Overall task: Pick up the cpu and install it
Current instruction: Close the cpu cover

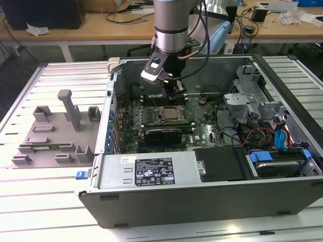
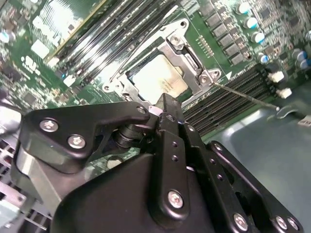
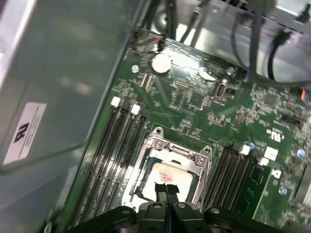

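While the cpu (image 3: 167,171) sits in its socket (image 3: 160,143) between memory slots (image 3: 116,145), the gripper (image 3: 166,190) hovers above — jaws closed.

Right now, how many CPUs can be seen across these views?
1. The cpu sits in the socket frame on the motherboard, just beneath the gripper. Any others may be hidden.

Exterior view: bright, even overhead room light. White slatted table (image 1: 50,201) washes out at near side, inside of case (image 1: 212,196) darker. Second wrist view: hard glare on memory slots (image 2: 97,63) and cpu (image 2: 158,80) — gripper (image 2: 162,110) close, dark, soft-edged. First wrist view: metal side wall (image 3: 53,87) hazy, blurred; motherboard (image 3: 204,107) brightest around coin cell (image 3: 161,62).
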Available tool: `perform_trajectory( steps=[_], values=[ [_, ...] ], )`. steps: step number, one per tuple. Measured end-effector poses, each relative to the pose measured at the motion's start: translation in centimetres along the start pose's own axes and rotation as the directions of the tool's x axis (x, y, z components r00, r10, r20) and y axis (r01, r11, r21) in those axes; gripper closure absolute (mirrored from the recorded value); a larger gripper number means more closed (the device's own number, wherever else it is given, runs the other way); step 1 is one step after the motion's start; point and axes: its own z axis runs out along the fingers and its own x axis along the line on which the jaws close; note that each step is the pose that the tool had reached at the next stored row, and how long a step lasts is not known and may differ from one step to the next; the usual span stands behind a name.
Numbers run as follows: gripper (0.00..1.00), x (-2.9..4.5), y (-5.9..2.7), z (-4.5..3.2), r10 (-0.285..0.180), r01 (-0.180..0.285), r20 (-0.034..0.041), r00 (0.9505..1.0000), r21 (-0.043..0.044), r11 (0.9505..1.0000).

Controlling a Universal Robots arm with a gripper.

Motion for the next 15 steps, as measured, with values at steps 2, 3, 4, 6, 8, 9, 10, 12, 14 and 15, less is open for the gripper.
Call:
perform_trajectory(
  steps=[2, 3, 4, 6, 8, 9, 10, 12, 14, 15],
  values=[
    [0.89, 0.0, 0.0, 0.0, -0.041, 0.041, -0.0001, 0.9992, -0.0008, 0.9992],
    [0.89, 0.0, 0.0, 0.0, -0.059, 0.059, -0.0002, 0.9982, -0.0012, 0.9982],
    [0.89, 0.0, 0.0, 0.0, -0.089, 0.089, -0.0001, 0.9961, -0.0017, 0.9961],
    [0.89, 0.0, 0.0, 0.0, -0.128, 0.128, -0.0001, 0.9917, -0.0024, 0.9917],
    [0.89, 0.0, 0.0, 0.01, -0.196, 0.196, 0.0, 0.9806, -0.0037, 0.9806],
    [0.89, 0.0, 0.0, 0.01, -0.253, 0.253, 0.0002, 0.9675, -0.0048, 0.9675],
    [0.89, 0.0, 0.0, 0.01, -0.283, 0.283, 0.0003, 0.9591, -0.0053, 0.959],
    [0.89, 0.0, 0.0, 0.01, -0.351, 0.351, 0.0007, 0.9364, -0.0066, 0.9364],
    [0.89, 0.0, 0.0, 0.01, -0.389, 0.389, 0.0008, 0.9211, -0.0074, 0.921],
    [0.89, 0.0, 0.0, 0.02, -0.408, 0.408, 0.0009, 0.913, -0.0078, 0.913]
  ],
)
